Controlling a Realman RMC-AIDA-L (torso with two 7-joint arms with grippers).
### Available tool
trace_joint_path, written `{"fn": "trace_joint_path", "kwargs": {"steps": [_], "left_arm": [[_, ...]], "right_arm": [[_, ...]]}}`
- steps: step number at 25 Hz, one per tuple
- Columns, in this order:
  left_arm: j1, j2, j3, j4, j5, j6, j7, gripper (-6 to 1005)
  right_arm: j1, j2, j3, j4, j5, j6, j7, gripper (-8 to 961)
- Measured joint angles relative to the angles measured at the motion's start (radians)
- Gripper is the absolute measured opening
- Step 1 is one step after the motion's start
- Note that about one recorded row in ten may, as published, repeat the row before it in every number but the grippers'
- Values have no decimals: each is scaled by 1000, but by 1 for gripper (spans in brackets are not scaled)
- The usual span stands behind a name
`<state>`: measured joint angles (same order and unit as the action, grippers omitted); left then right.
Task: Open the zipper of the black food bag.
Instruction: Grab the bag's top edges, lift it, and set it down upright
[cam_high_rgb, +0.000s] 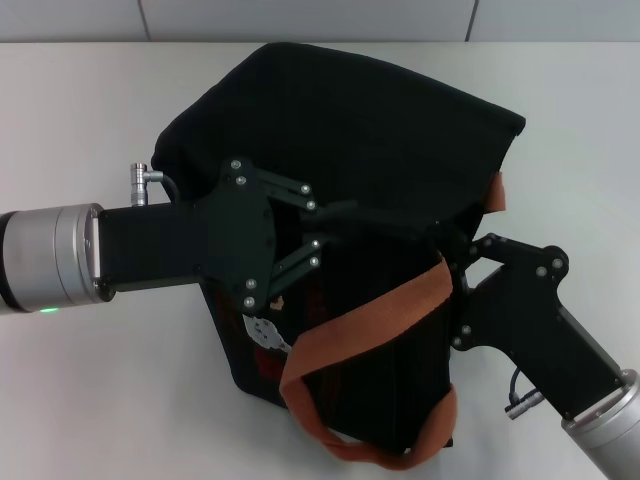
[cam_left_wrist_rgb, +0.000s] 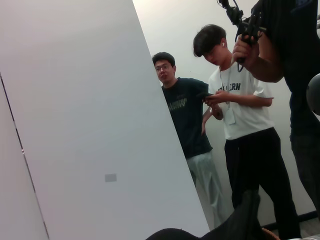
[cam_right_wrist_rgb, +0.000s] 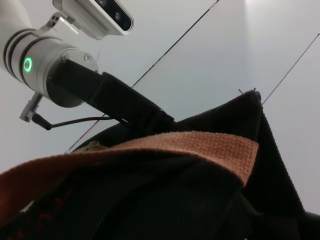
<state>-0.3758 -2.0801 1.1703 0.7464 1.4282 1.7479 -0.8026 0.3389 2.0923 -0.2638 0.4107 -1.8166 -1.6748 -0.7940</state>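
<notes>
Head view: the black food bag (cam_high_rgb: 360, 130) lay centred on the white table (cam_high_rgb: 80, 400). The left gripper (cam_high_rgb: 345, 225) and right gripper (cam_high_rgb: 455, 255) met at its top, presumably bracing fabric; left fingers nearly closed, right fingers shut, zipper unseen.

Left wrist view: bystanders only.

Right wrist view: an orange handle (cam_right_wrist_rgb: 190, 145) crossed the bag.

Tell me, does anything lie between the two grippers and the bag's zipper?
Both the left gripper and right gripper are already against the black food bag. An orange-brown handle lies across the bag between them. The zipper itself cannot be seen.
</notes>
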Motion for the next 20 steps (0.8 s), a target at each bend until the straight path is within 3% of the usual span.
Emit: {"fn": "trace_joint_path", "kwargs": {"steps": [20], "left_arm": [[-1, 0, 0, -4, -5, 2, 2, 99]], "right_arm": [[3, 0, 0, -1, 0, -1, 13, -2]]}}
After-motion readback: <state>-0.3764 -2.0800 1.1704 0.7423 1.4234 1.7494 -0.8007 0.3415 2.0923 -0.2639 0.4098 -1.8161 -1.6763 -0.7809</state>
